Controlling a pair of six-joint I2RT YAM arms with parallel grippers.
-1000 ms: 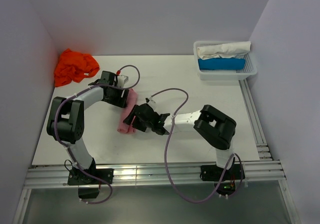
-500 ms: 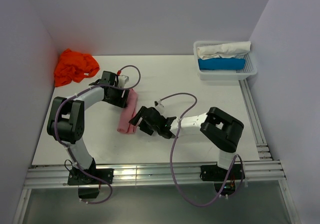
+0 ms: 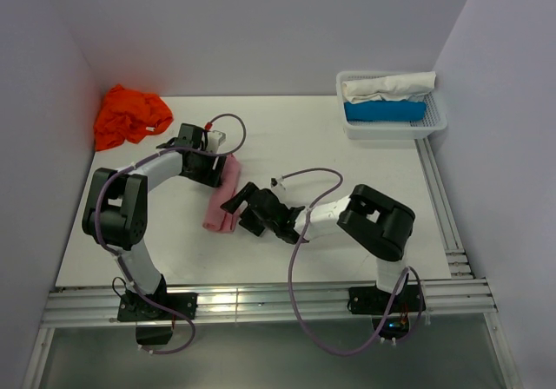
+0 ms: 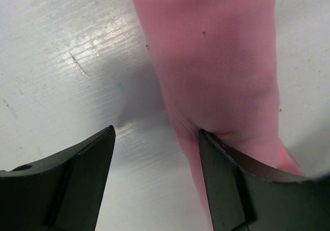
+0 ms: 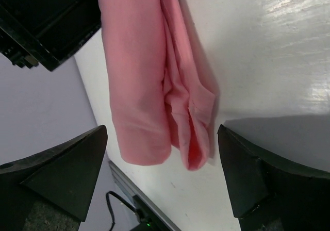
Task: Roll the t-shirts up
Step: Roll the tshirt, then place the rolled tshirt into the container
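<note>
Right fingers (image 5: pixel 56 164) have drawn back, wide open; left fingers (image 4: pixel 62 184), open, rest by the seemingly rolled pink shirt (image 3: pixel 219 211). Orange shirt (image 3: pixel 130 115) lies crumpled.

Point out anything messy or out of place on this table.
The orange t-shirt lies crumpled in a heap at the far left corner, not rolled at all. The pink t-shirt is a narrow bundle, but its near end shows loose, uneven layers.
</note>
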